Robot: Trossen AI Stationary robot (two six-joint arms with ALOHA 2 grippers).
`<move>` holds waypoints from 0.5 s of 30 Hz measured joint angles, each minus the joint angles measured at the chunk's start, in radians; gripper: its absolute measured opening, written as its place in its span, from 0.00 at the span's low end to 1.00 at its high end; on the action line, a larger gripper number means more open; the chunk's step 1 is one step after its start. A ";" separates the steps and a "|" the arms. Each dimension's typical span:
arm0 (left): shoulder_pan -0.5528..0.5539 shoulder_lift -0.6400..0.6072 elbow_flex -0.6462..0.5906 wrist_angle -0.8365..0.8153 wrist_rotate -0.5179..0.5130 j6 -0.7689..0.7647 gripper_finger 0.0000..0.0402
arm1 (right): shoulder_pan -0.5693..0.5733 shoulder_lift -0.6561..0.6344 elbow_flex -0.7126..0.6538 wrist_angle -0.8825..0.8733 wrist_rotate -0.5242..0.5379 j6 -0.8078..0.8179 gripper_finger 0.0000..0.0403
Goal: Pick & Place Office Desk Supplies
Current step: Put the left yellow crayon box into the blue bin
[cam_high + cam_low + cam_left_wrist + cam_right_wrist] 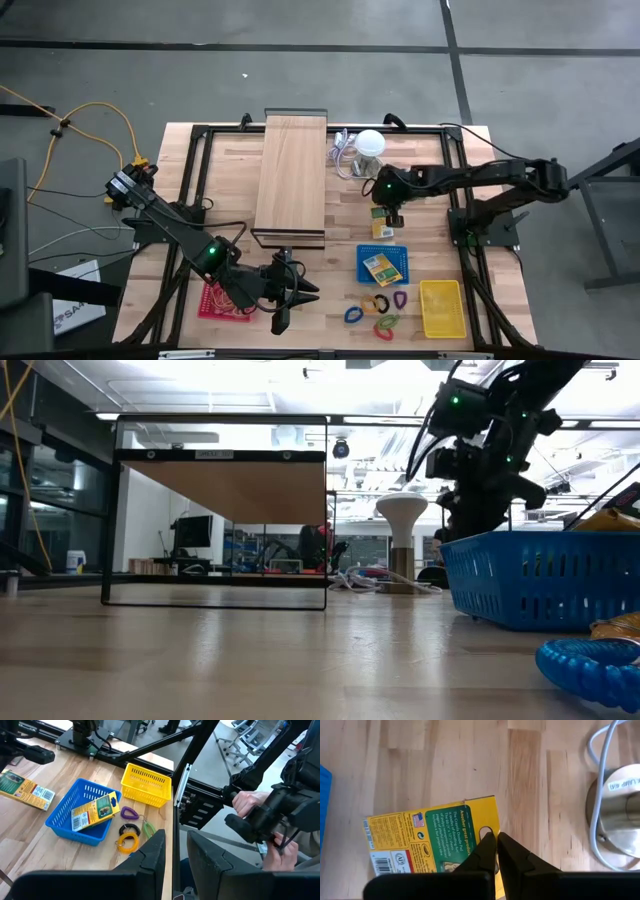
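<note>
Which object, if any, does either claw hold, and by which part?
The right claw pinches the yellow pack at its edge beside the hang hole. The left claw is open and holds nothing.

Centre of frame: bare table (340, 215) between the wooden board (291, 178) and the blue basket (383, 265), so you have room to pass | upper right: white lamp (371, 143) and its cable block you | lower right: coloured clips (377, 305) and the yellow basket (442, 308) crowd your path.
</note>
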 joint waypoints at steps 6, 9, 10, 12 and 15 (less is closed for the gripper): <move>0.000 0.000 0.000 0.000 0.000 0.000 0.19 | 0.003 -0.031 0.000 0.000 0.026 0.004 0.01; 0.000 0.000 0.000 0.000 0.000 0.000 0.19 | 0.003 -0.056 0.000 0.000 0.026 0.004 0.01; 0.000 0.000 0.000 0.000 0.000 0.000 0.19 | 0.004 -0.065 0.000 0.001 0.026 0.004 0.01; 0.000 0.000 0.000 0.000 0.000 0.000 0.19 | 0.007 -0.083 0.002 0.006 0.026 0.005 0.01; 0.000 0.000 0.000 0.000 0.000 0.000 0.19 | 0.017 -0.117 0.002 0.016 0.027 0.011 0.01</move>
